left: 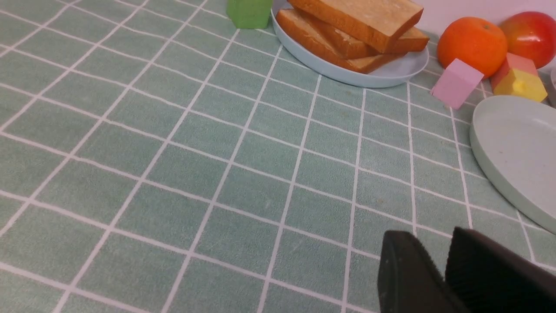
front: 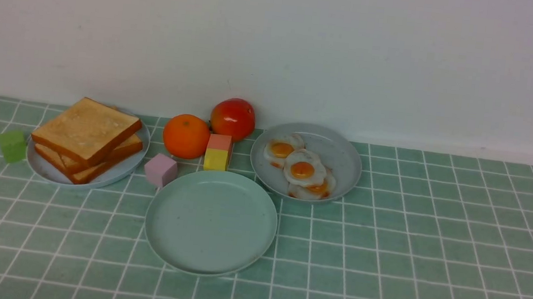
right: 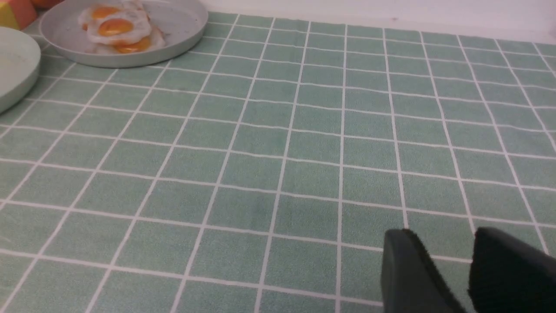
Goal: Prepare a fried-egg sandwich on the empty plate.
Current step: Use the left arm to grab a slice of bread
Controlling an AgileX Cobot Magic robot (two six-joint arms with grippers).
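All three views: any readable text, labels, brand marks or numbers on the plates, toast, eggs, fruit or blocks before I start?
None: no text, number or logo shows in any view.
The mint plate carries only faint speckles.
The toast stack, fried eggs, orange, apple and the green, pink and yellow-and-red blocks are unmarked.
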